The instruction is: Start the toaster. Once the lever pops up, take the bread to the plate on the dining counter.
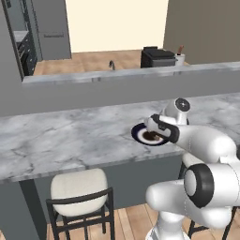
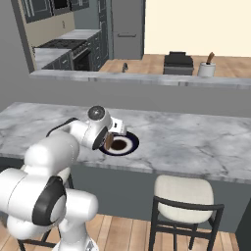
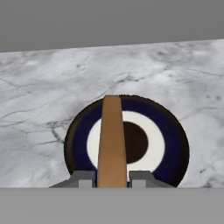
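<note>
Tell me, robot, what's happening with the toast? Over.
Tool shut on the bread. Bread held above the plate on the dining counter. Nothing in the way.

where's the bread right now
The bread is pinched edge-on in the claw, held over the plate on the dining counter.

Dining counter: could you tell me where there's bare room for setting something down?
The dining counter is bare marble left of the plate and, in the right base view, right of it toward the stool side. Crowded only at the plate, where the end effector holds the bread.
</note>
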